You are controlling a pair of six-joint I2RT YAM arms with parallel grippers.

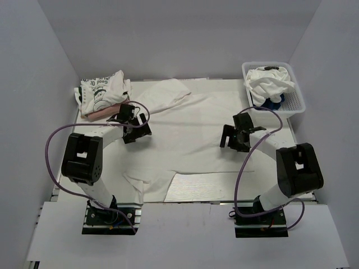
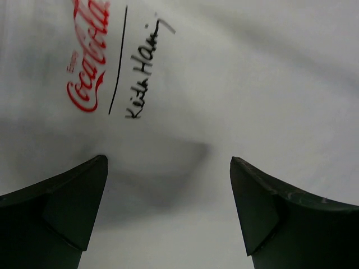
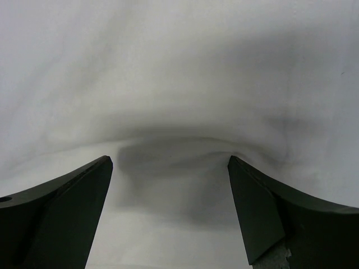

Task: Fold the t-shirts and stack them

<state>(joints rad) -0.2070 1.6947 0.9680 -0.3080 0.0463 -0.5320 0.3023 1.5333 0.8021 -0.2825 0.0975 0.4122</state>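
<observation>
Top external view: a folded stack [image 1: 104, 94] sits far-left on the bench [image 1: 224, 191]; more t-shirts [image 1: 269, 81] fill the basket [image 1: 299, 89]. Your left gripper [image 2: 168, 196] and right gripper [image 3: 170, 196] hover with fingers apart over a spread, unfolded white t-shirt [image 1: 196, 120].

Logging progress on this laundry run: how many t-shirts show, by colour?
White: 3 (spread shirt, lettered shirt, crumpled shirt in the basket)
Pinkish: 1 (pinkish shirt, under the lettered one)
Navy: 1 (navy shirt, also in the basket)
Total: 5
</observation>
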